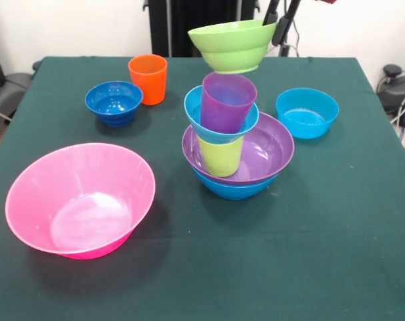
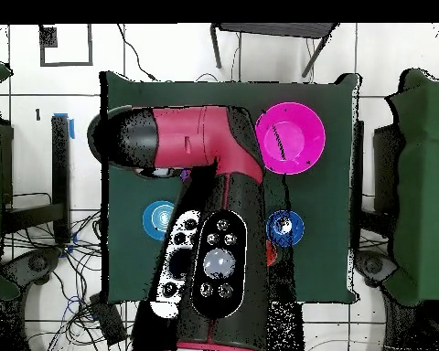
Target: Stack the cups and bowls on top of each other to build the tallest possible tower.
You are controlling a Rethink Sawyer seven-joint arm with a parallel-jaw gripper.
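No brand or writing can be read on any piece. On the green tabletop (image 1: 336, 221) the tower (image 1: 234, 144) counts five: a blue bowl (image 1: 230, 189) at the base, a purple bowl (image 1: 269, 150) in it, a lime green cup (image 1: 220, 157), a turquoise bowl (image 1: 197, 110), and a purple cup (image 1: 227, 101) leaning on top. Above hangs a lime green bowl (image 1: 233, 45), the gripper (image 1: 279, 23) apparently clamped on its rim. Standing apart: the pink bowl (image 1: 80, 198), the dark blue bowl (image 1: 113, 102), the orange cup (image 1: 148, 78) and a second turquoise bowl (image 1: 307, 112).
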